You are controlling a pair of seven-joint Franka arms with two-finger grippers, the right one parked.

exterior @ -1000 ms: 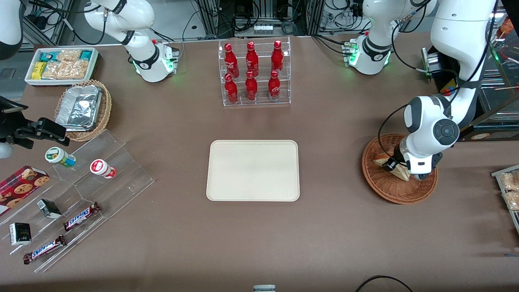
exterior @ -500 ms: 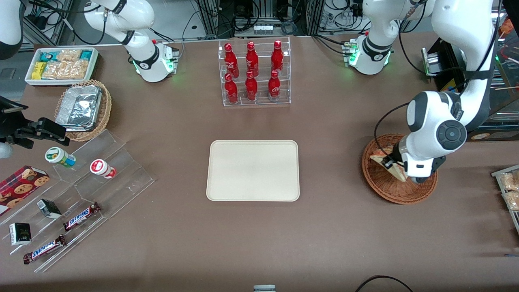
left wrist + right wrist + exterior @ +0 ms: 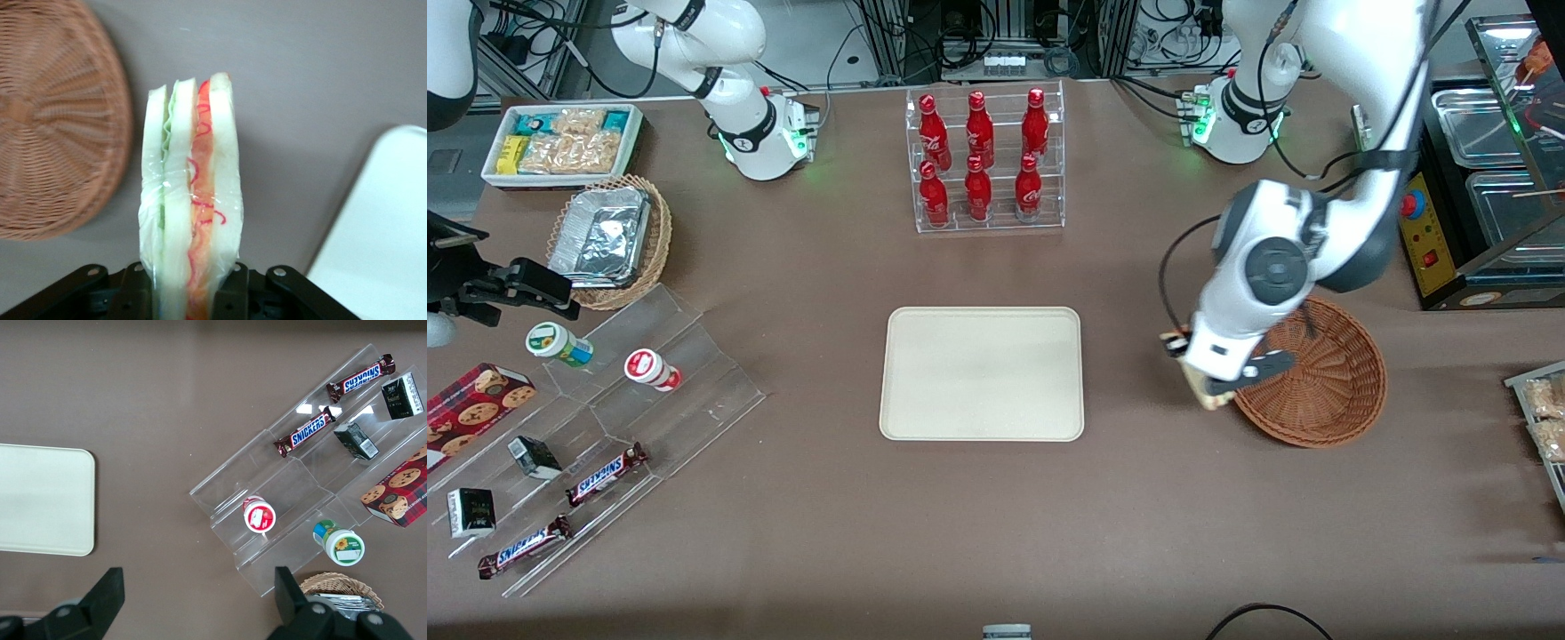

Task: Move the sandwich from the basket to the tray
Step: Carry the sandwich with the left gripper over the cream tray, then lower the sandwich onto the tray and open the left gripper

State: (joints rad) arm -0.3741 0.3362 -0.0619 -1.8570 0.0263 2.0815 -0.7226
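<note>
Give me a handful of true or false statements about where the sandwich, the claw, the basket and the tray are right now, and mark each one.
1. The claw is shut on the sandwich. True.
2. The sandwich lies on the tray. False: it is held in the air over bare table, between the basket and the tray.
3. The basket holds nothing visible. True.
4. The tray already has a snack bar on it. False: nothing lies on the tray.
5. The sandwich shows green and red-orange filling between white bread slices. True.
6. The claw hangs over the bottle rack. False: it is beside the basket's rim, nearer the front camera than the rack.
</note>
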